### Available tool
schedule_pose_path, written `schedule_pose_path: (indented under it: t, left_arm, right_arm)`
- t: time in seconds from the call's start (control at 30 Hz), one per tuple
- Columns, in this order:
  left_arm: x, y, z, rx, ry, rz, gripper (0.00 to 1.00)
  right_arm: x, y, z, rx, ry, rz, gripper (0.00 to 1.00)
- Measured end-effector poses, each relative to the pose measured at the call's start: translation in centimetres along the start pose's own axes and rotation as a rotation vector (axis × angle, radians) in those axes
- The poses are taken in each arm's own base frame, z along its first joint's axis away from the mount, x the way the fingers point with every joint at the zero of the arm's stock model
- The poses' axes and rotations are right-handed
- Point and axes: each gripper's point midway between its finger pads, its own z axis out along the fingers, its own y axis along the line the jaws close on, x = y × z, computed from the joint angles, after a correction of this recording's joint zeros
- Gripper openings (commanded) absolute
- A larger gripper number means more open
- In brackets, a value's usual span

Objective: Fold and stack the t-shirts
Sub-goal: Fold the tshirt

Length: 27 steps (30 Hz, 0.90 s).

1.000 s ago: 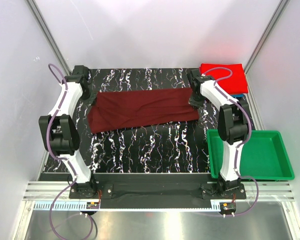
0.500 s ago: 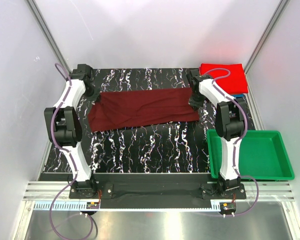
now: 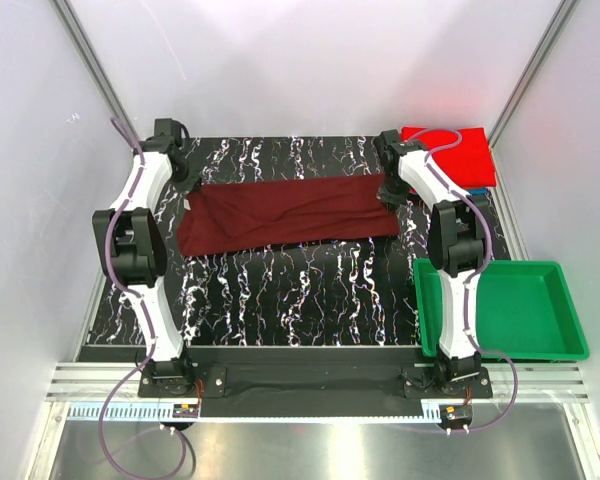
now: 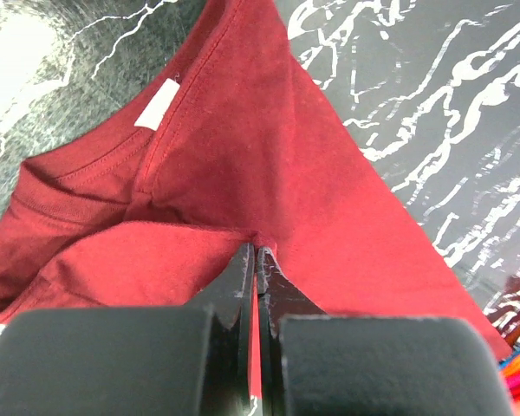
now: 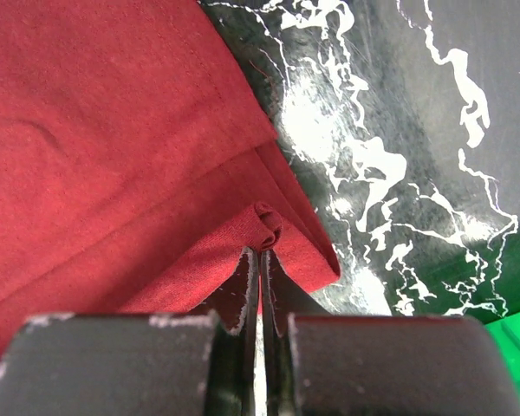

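Maroon short-sleeved cloth t-shirt (image 3: pixel 290 212) lies stretched as a long folded band across the far half of the black white-veined marble-patterned table (image 3: pixel 310 290), one end by each arm. At its left end the left gripper (image 4: pixel 256 253) has its black jaws pressed together on a small ridge of the maroon cloth, close to the neckline, where a white sewn-in label (image 4: pixel 157 102) shows inside the collar. At its right end the right gripper (image 5: pixel 261 253) likewise pinches a little pucker of the fabric near the hemmed corner, jaws closed with only cloth between them. Beyond that corner, at the far right of the table, a folded bright red t-shirt (image 3: pixel 450 155) sits on top of another garment seen only as a thin blue edge (image 3: pixel 477 190). A green plastic tray (image 3: pixel 570 345) rests at the near right, close to the maroon shirt's near corner but not touching it.
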Motion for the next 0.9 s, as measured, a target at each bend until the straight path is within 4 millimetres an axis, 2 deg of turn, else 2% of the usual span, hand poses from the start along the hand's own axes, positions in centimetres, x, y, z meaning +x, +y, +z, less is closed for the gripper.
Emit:
schedule_pose_path:
  t: [0.23, 0.37, 0.6, 0.73, 0.83, 0.9]
  left_arm:
    - [0.9, 0.6, 2.1, -0.030, 0.035, 0.005, 0.00]
    - [0.8, 0.5, 2.4, -0.026, 0.033, 0.010, 0.00]
    - [-0.3, -0.8, 2.4, 0.008, 0.008, 0.023, 0.00]
    - [-0.1, -0.9, 2.9, 0.009, 0.017, 0.025, 0.00]
    - [0.1, -1.1, 3.3, 0.015, 0.028, 0.027, 0.00]
    - [0.1, -1.3, 3.5, 0.021, 0.034, 0.030, 0.08]
  right_arm:
    - [0.5, 0.0, 1.5, 0.022, 0.026, -0.007, 0.00]
    - [0.4, -0.3, 1.8, 0.031, 0.033, -0.006, 0.00]
    - [-1.3, 0.4, 1.5, 0.012, 0.006, 0.008, 0.00]
    - [-1.3, 0.3, 1.8, 0.023, 0.010, 0.005, 0.00]
    - [-0.9, 0.0, 1.8, 0.035, 0.024, 0.002, 0.18]
    - [-0.9, -0.1, 1.8, 0.040, 0.027, 0.003, 0.26]
